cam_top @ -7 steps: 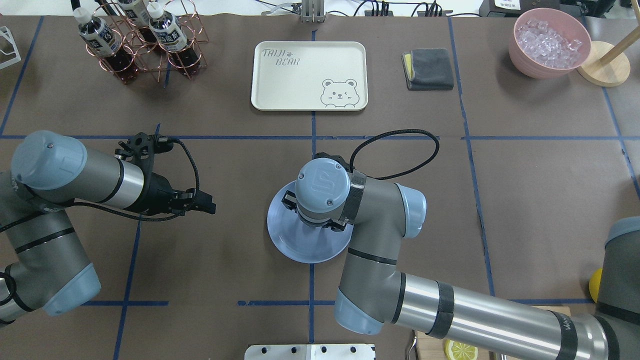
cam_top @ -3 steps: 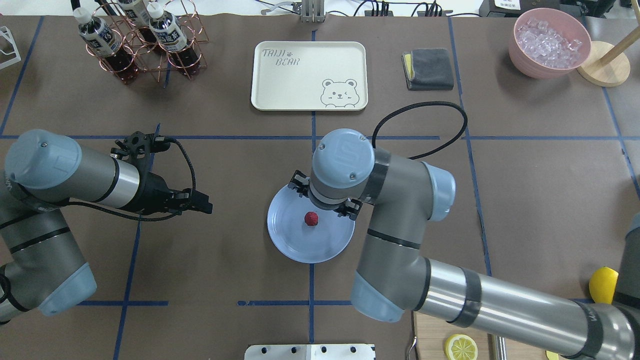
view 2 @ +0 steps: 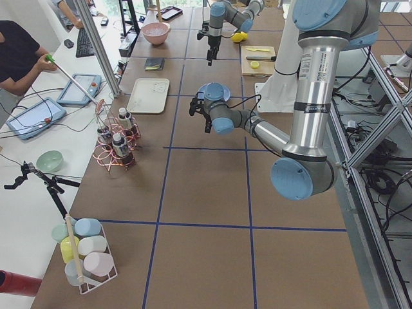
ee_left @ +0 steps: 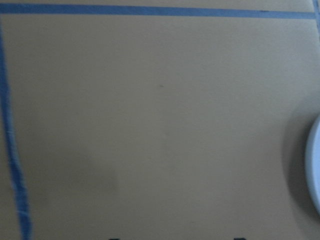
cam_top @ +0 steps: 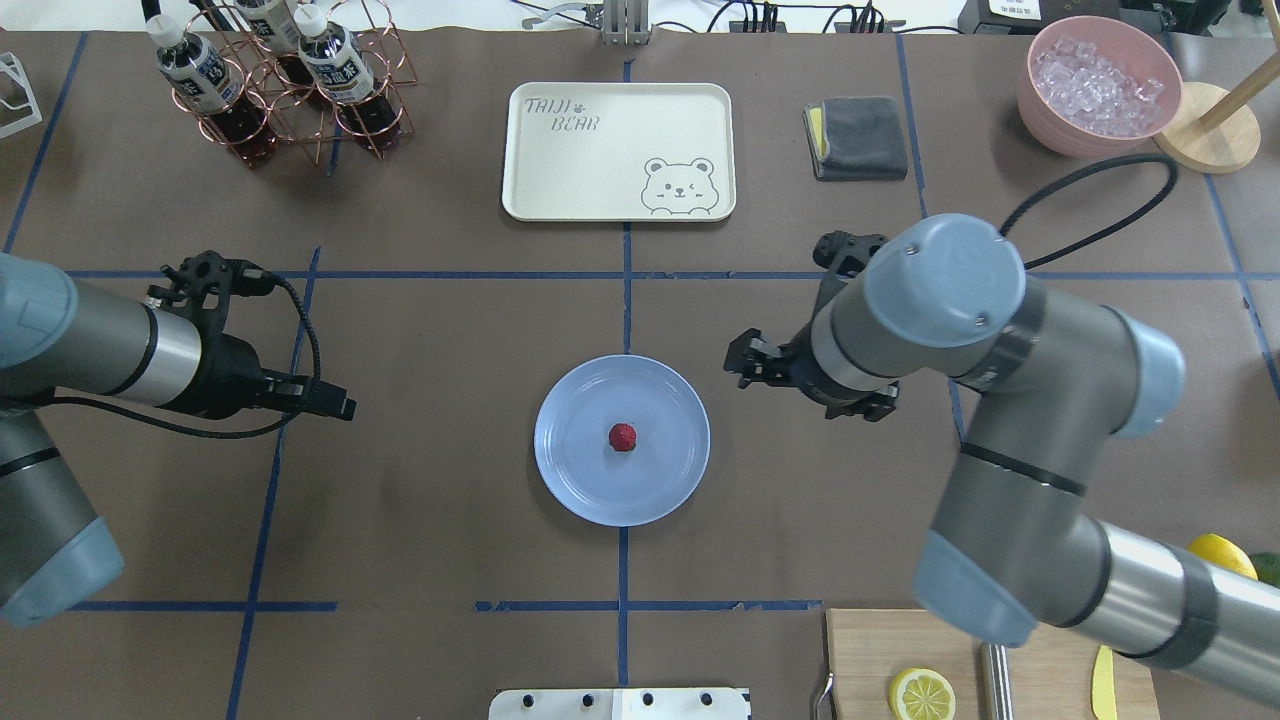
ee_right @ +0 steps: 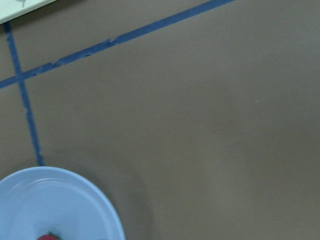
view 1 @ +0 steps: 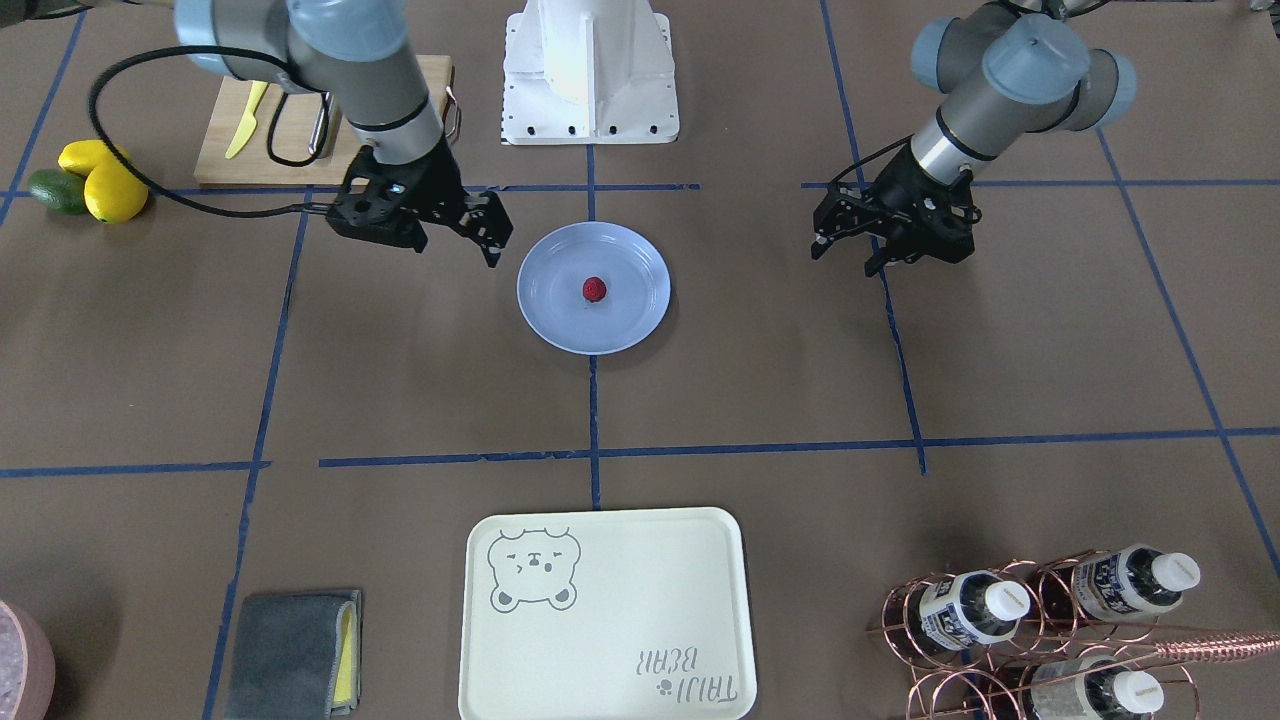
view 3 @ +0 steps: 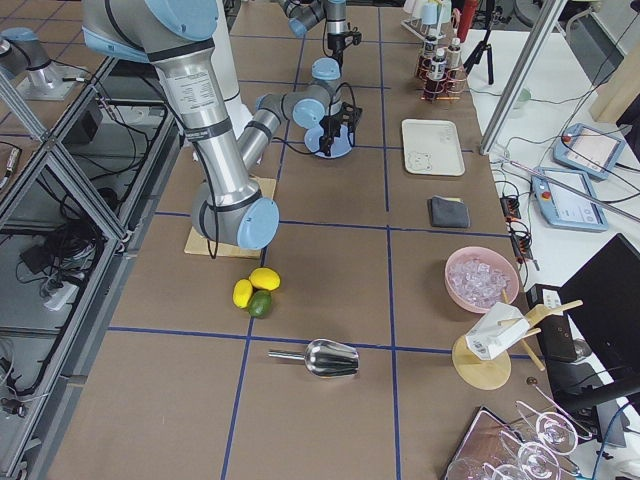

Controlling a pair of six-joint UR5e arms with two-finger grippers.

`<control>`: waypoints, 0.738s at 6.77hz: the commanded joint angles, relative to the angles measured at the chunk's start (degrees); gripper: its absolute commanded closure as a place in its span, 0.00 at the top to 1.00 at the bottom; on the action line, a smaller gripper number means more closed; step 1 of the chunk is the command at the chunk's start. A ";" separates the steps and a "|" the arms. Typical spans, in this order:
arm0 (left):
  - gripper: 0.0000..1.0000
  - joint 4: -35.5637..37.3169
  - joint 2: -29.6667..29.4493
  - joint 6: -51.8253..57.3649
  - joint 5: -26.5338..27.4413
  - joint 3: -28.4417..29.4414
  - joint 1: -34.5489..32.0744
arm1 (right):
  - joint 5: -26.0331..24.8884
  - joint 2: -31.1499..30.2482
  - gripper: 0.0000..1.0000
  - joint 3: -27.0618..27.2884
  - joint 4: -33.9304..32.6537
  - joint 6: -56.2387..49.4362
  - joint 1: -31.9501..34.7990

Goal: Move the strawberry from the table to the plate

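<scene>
The small dark-red strawberry lies loose near the middle of the pale blue plate on the brown table. The front-facing view shows the same: strawberry on the plate. My right gripper hovers just off the plate's right rim, open and empty; from the front this right gripper sits at the plate's upper left. Well left of the plate, my left gripper is open with nothing in it. The right wrist view catches the plate and a sliver of strawberry.
A cream bear tray lies beyond the plate. The copper bottle rack stands far left, a grey cloth and a pink bowl of ice far right. A cutting board with a lemon slice is near right.
The right gripper, earlier low over the plate, has pulled up and away to the right, leaving the strawberry on the plate. The left arm has drawn back to the left.
</scene>
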 commanded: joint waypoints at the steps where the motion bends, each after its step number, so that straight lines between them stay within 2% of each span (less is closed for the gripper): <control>1: 0.81 0.05 5.83 12.56 -3.20 -0.86 -6.83 | 5.02 -13.71 1.00 5.97 0.54 -17.51 8.20; 2: 0.81 0.23 8.64 21.15 -8.80 -0.34 -12.44 | 7.55 -17.33 1.00 5.98 0.54 -25.34 12.67; 4: 0.81 0.84 13.31 36.82 -9.55 1.58 -21.85 | 15.54 -24.63 1.00 5.37 1.25 -43.25 24.70; 5: 0.81 1.80 14.46 42.37 -9.64 3.08 -26.51 | 17.49 -26.93 1.00 3.63 1.16 -51.96 29.89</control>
